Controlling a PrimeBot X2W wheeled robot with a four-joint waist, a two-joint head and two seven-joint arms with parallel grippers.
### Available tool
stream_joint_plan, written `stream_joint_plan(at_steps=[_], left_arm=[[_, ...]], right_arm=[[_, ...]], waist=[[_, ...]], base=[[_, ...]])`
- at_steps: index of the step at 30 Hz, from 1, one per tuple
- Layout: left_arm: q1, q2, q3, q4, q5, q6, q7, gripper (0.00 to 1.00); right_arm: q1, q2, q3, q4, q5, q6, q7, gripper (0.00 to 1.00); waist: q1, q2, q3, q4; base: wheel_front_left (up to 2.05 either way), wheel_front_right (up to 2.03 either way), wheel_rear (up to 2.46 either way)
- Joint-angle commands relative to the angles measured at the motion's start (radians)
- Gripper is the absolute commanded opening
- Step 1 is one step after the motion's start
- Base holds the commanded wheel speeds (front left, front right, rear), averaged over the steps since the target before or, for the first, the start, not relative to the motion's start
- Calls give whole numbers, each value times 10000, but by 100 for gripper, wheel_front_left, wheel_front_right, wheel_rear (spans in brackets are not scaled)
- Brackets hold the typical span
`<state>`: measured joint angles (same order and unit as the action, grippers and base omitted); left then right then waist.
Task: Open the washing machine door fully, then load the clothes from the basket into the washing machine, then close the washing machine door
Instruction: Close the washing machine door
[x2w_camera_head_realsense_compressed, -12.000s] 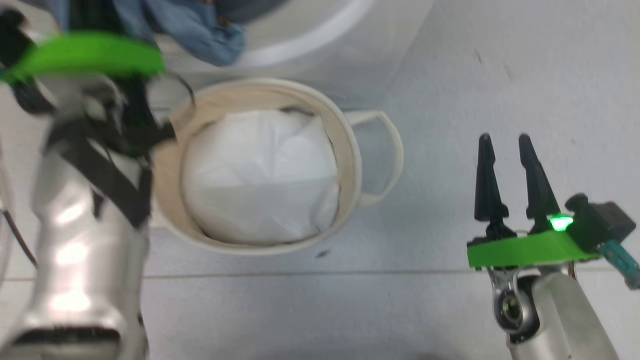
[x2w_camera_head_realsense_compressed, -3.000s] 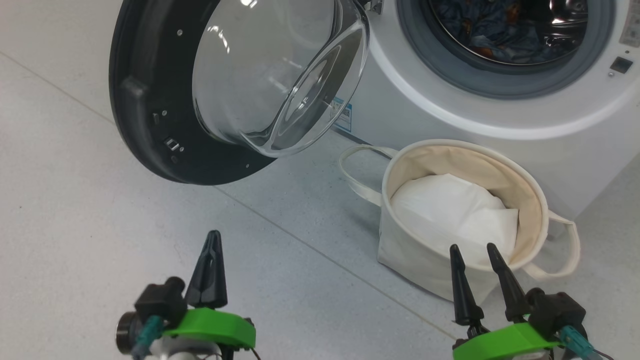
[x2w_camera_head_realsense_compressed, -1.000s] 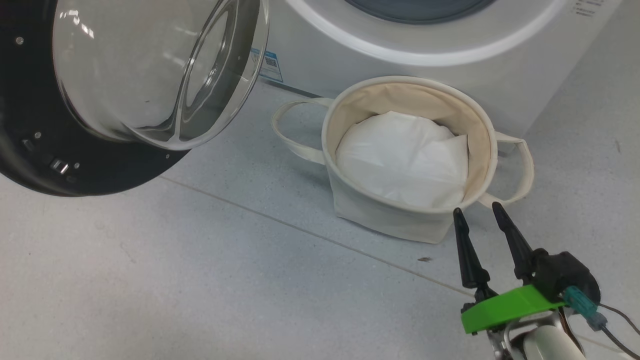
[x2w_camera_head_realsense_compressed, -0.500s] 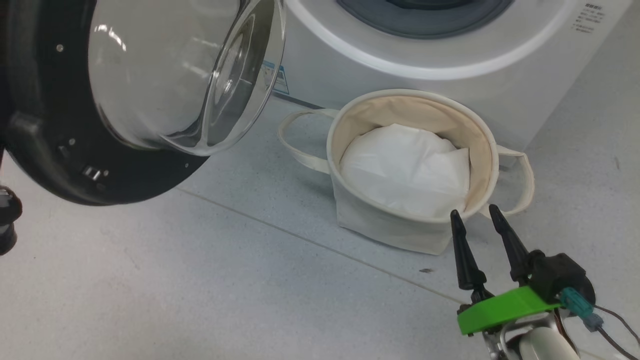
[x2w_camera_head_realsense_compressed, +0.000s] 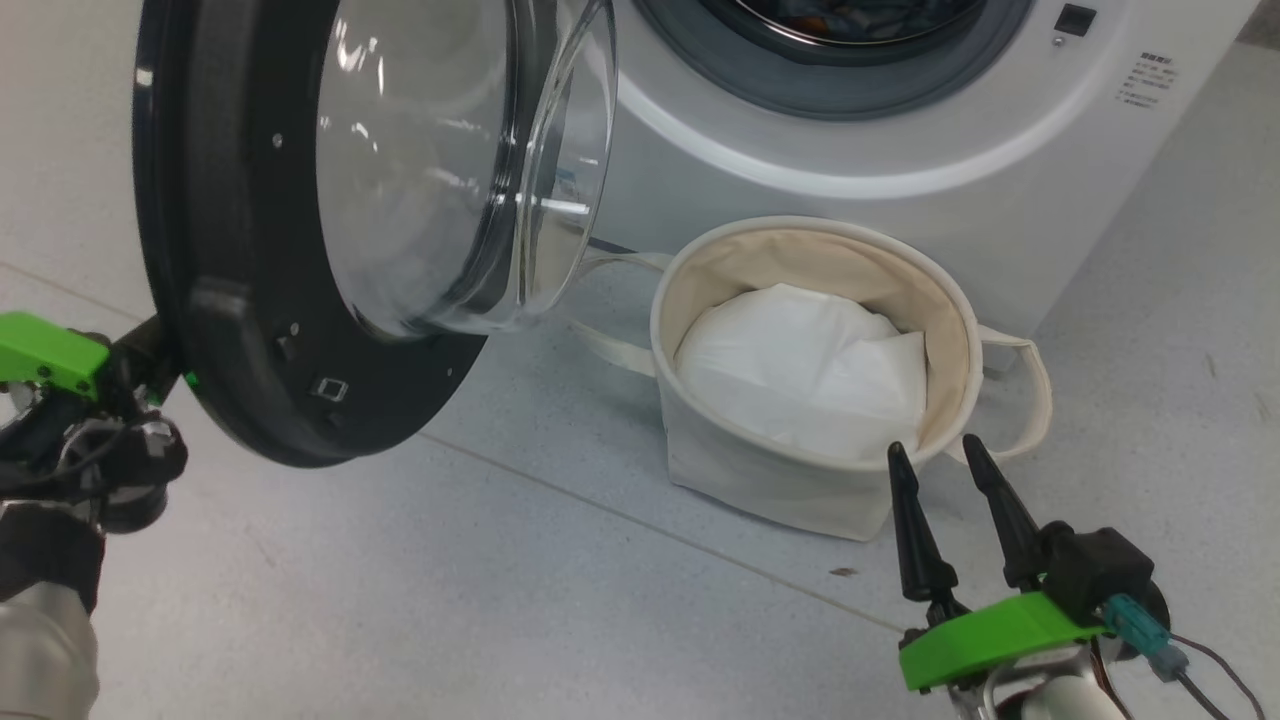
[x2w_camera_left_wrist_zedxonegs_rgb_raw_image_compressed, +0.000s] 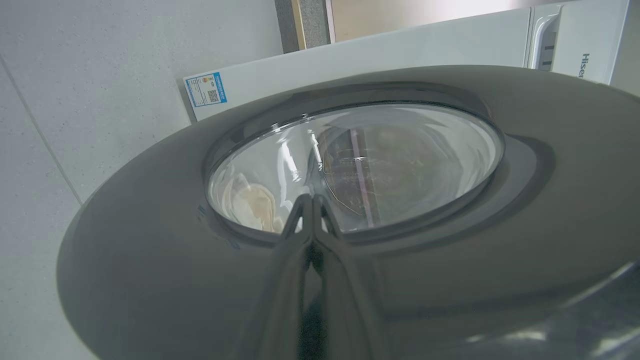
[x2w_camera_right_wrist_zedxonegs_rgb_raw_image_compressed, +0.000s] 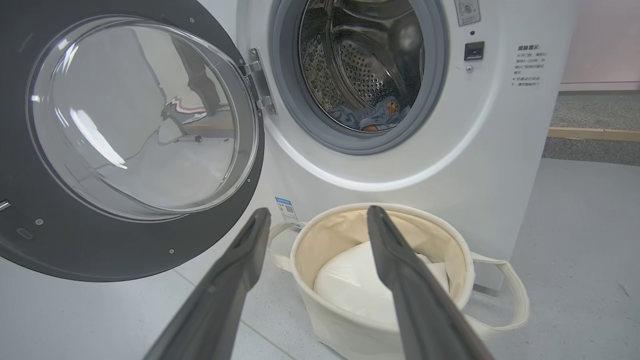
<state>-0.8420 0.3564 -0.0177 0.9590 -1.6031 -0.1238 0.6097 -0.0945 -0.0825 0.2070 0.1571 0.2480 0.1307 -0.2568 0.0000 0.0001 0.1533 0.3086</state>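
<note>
The door (x2w_camera_head_realsense_compressed: 215, 250) is standing open at the upper left, the left gripper (x2w_camera_left_wrist_zedxonegs_rgb_raw_image_compressed: 312, 200), jaws together, pointing along its outer face. The right gripper (x2w_camera_head_realsense_compressed: 932, 443) is hovering at the lower right, jaws apart, near the basket (x2w_camera_head_realsense_compressed: 760, 480); clothes (x2w_camera_right_wrist_zedxonegs_rgb_raw_image_compressed: 372, 116) are lying inside the machine (x2w_camera_head_realsense_compressed: 900, 200).

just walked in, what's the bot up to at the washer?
Loading looks done: the clothes lie in the drum of the washing machine, and the basket holds just a white sheet. The washing machine door stands open. The left claw, shut, is at the door's outer face, probably to push it closed; contact isn't clear. The right claw hangs open by the basket, holding nothing.
</note>
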Motion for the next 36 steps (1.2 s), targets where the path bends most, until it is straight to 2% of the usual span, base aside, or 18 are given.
stream_joint_plan(at_steps=[1,18,29,36], left_arm=[[-125,265,132,-398,58,-68,215,0],[873,-1726,-473,-1530,-389,-69,1370,0],[907,-2659,-696,-1585,-513,-69,1368,0],[395,-2925,-794,-1553,-583,-69,1099,0]], right_arm=[[-2,110,197,-247,77,0,-49,100],[397,307,126,-151,166,0,-49,100],[356,321,89,-212,184,0,-49,100],[28,322,-492,-450,168,0,-49,100]], waist=[[0,-1,-122,-46],[0,-1,-812,-761],[0,-1,-652,-1822],[0,-1,-49,-2631]], base=[[0,0,0],[0,0,0],[0,0,0],[0,0,0]])
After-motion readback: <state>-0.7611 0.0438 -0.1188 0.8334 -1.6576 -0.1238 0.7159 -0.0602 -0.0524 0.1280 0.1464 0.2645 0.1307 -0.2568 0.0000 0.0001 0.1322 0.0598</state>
